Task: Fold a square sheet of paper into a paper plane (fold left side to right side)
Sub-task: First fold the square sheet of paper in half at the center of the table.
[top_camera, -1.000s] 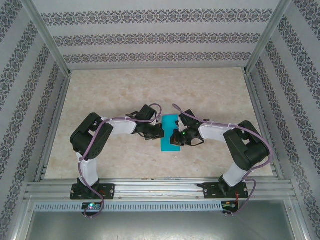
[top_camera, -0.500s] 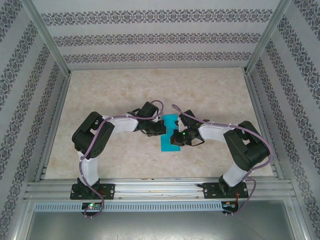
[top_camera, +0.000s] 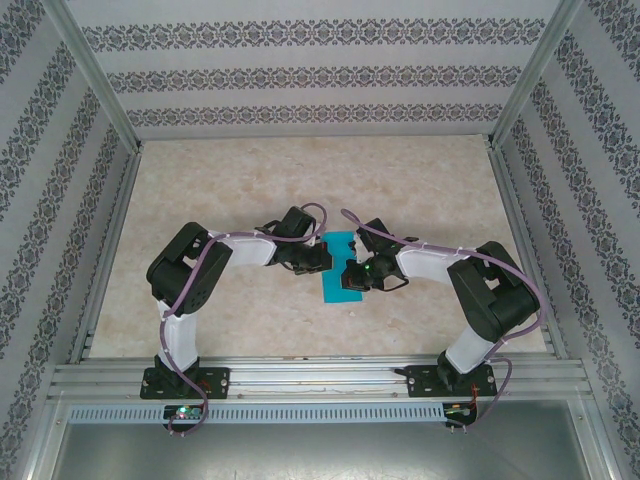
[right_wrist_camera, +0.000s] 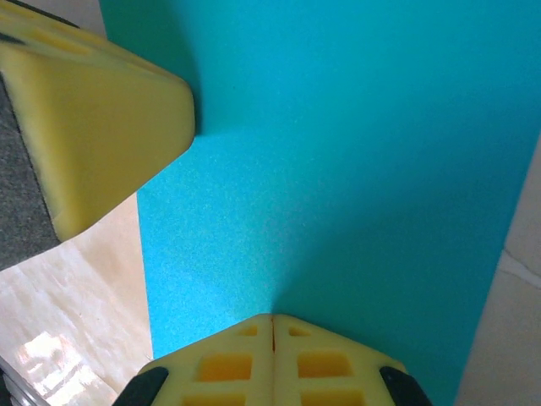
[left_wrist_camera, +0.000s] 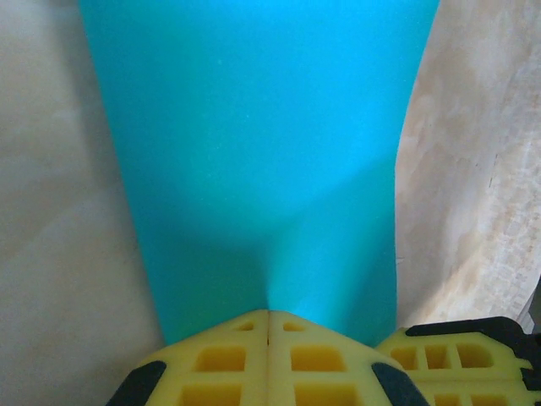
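Observation:
The square sheet of paper (top_camera: 337, 268) is teal-blue and lies flat on the table as a narrow upright rectangle between the two arms. My left gripper (top_camera: 320, 258) is shut, its yellow tips (left_wrist_camera: 269, 315) resting on the sheet's (left_wrist_camera: 254, 127) left part with nothing between them. My right gripper (top_camera: 347, 276) is also shut, its tips (right_wrist_camera: 272, 320) pressed on the sheet (right_wrist_camera: 355, 144) from the right. The left gripper's yellow finger (right_wrist_camera: 101, 118) shows at the paper's far edge in the right wrist view. The paper plane is out of view.
The beige marbled tabletop (top_camera: 300, 180) is ringed by patterned walls and an aluminium frame (top_camera: 320, 375) at the near edge. The right gripper's finger (left_wrist_camera: 461, 355) sits close beside my left one.
The left gripper has slid a little away from the bases along the sheet's left edge. The right gripper and the paper stay where they were.

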You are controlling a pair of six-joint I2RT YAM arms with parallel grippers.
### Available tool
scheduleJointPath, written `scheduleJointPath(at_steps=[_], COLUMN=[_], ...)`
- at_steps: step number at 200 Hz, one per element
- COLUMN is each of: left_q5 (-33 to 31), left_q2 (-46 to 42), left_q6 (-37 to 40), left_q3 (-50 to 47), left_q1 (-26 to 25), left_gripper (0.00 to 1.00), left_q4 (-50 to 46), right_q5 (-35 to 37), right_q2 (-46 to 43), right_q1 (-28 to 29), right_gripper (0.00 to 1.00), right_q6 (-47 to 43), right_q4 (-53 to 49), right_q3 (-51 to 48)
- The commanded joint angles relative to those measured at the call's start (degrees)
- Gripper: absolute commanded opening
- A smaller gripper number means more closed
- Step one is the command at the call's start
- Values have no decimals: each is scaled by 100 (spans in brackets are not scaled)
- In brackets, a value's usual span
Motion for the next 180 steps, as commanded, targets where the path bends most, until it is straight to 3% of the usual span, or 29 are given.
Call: scheduleJointPath(at_steps=[1, 126, 180], left_q5=[-695, -980, -841], left_q2=[171, 481, 320], left_q6=[-30, 313, 498], left_q3=[-175, 576, 741], left_q1=[282, 1100, 1196], left_gripper=[0, 0, 0], left_q4=[58, -122, -137], right_q5=[724, 424, -1], right_q2=[280, 272, 194], right_q1=[-85, -174, -168], right_gripper=[0, 0, 0], right_q6=[-182, -182, 85], right_q4=[-861, -635, -189], right_q3=[-206, -333, -493])
